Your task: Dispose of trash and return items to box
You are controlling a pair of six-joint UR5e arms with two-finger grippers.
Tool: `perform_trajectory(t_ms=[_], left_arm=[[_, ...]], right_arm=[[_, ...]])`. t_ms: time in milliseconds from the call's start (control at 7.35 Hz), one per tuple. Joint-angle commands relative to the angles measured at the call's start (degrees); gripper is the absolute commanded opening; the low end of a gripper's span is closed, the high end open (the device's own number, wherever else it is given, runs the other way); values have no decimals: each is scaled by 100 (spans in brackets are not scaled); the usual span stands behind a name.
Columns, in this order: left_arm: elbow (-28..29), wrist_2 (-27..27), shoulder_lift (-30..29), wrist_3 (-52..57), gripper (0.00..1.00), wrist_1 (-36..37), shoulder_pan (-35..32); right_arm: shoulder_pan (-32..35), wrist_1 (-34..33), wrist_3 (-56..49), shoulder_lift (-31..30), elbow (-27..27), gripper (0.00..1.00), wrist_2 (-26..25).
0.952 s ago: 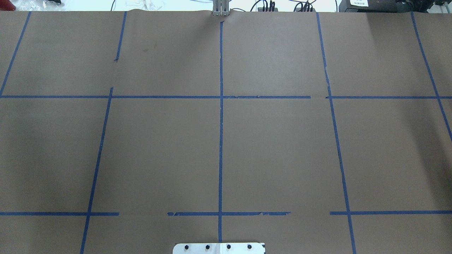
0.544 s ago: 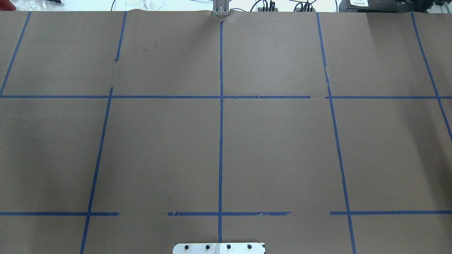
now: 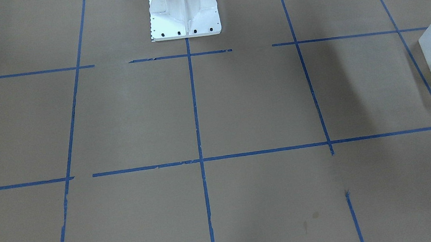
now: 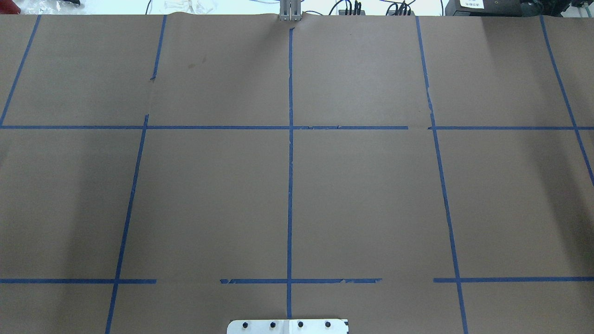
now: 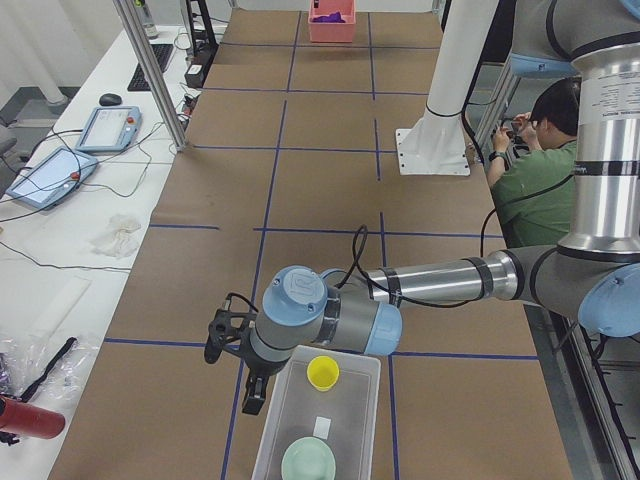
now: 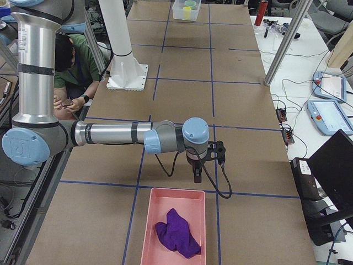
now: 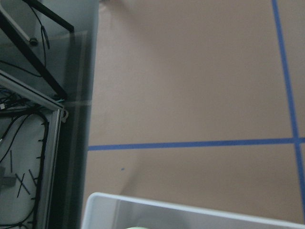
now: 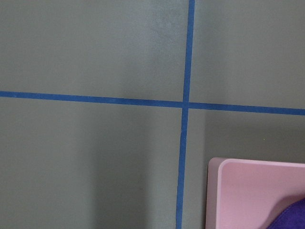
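Yellow cup [image 5: 322, 373] and mint-green bowl [image 5: 308, 462] both sit inside the frosted box [image 5: 270, 437], at the left end of the desk [image 4: 209, 195]. The left fingers [image 5: 252, 395] hang just beside the box rim. I cannot tell if they or the right fingers [image 6: 197, 175] are open. I think a careless swing could bump the box and tip the cup. Brown paper with blue tape lines [image 4: 290, 185] covers the desk. A purple cloth [image 6: 176, 232] lies in a pink tray [image 6: 144, 232]. A man in green [image 5: 535, 180] sits behind the robot.

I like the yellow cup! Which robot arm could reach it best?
Probably the left. The left gripper hangs right beside the box that holds the yellow cup. The right gripper is far off, beside the pink bin.
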Motion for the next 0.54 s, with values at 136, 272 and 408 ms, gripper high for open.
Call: perform_trajectory(t_ms=[136,272,408], left_arm=[[-582,84,18,-1273,100,-139,1114],[-460,120,71,-1247,100,-384,1115],[-328,112,63,-1247,100,-403,1115]], right_arm=[[4,-4,1,-4,-5,100,-17],[4,-4,1,-4,-5,100,-17],[4,-4,1,-4,-5,100,-17]])
